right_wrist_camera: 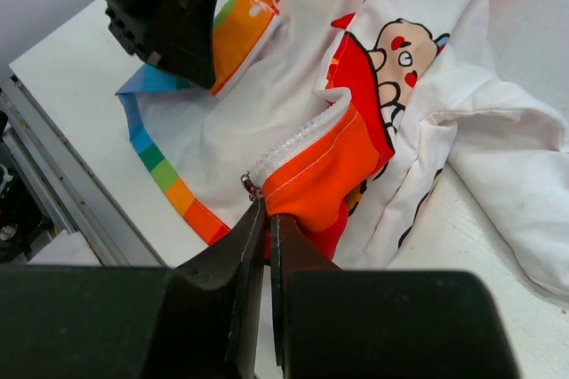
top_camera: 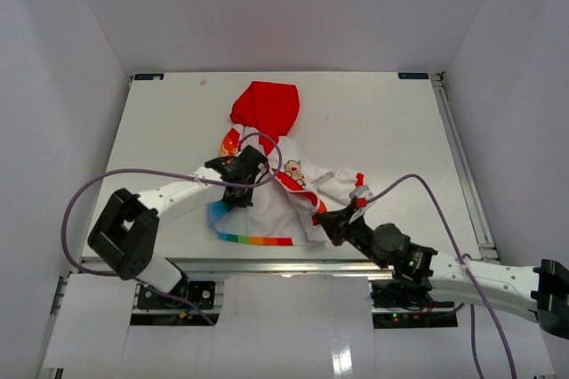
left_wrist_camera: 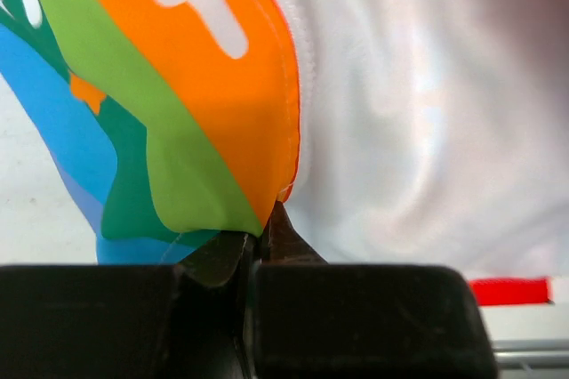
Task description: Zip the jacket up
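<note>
The jacket (top_camera: 284,192) lies open and crumpled at the table's middle, red hood (top_camera: 265,105) toward the back, rainbow hem (top_camera: 256,239) toward the front. My left gripper (top_camera: 238,192) is shut on the jacket's left front edge, pinching the rainbow panel (left_wrist_camera: 222,112) next to white lining. My right gripper (top_camera: 331,223) is shut on the bottom corner of the right front edge (right_wrist_camera: 324,179), where the orange-red hem meets the white zipper tape. The metal zipper slider (right_wrist_camera: 250,187) sits just left of its fingertips. The left gripper also shows in the right wrist view (right_wrist_camera: 169,14).
White table (top_camera: 382,121) enclosed by white walls at back and sides. A metal rail (top_camera: 284,263) runs along the near edge. Purple cables loop over both arms. A loose white sleeve (right_wrist_camera: 507,183) lies behind the right gripper.
</note>
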Action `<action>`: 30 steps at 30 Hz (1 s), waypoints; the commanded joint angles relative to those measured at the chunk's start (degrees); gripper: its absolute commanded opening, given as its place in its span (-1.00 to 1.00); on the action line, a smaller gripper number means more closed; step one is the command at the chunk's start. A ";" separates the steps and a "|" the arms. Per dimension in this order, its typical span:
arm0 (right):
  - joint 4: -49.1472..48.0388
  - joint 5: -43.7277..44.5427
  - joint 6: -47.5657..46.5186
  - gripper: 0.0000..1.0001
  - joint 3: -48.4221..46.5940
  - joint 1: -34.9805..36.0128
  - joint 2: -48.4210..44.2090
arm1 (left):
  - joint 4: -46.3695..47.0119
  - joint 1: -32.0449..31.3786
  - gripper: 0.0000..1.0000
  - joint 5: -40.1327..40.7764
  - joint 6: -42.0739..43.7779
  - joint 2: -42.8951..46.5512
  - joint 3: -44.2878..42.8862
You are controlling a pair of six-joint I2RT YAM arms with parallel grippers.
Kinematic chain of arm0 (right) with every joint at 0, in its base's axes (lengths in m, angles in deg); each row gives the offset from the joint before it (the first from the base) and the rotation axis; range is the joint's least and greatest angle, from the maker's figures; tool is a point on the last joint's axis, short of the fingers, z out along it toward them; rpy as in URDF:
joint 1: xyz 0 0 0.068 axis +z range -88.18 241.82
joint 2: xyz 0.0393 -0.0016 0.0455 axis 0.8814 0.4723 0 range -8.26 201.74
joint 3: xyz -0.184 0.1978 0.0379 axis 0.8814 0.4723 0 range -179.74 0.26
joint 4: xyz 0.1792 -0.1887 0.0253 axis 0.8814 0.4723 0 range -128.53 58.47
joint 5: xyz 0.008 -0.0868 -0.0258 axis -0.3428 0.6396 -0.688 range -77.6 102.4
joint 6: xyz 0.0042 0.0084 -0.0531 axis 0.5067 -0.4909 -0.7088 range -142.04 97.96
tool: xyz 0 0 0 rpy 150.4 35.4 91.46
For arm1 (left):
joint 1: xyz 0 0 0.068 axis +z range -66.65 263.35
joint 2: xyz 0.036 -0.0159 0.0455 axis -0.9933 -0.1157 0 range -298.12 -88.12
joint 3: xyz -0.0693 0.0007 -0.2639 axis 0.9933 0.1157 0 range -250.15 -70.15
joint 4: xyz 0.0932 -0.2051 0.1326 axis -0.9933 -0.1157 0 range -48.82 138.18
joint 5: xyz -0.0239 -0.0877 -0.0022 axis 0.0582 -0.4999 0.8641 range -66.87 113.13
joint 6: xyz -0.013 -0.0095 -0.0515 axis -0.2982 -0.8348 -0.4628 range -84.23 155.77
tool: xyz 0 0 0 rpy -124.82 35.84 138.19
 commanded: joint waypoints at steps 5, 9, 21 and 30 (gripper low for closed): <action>-5.94 -6.53 -3.04 -0.84 -4.57 -0.19 6.50 | 22.08 0.49 -1.00 -16.90 3.36 14.14 8.65; -7.77 -10.84 -4.22 -0.85 -7.64 -0.28 9.49 | 31.60 0.55 -1.00 -23.51 3.99 18.19 13.41; -12.12 -18.26 -7.51 -0.84 -10.59 -0.55 14.69 | 66.45 0.49 -1.00 -44.13 4.93 34.79 31.08; -12.41 -17.63 -8.21 -0.85 -10.08 -1.27 14.65 | 76.71 0.64 -1.00 -50.90 4.68 38.14 37.51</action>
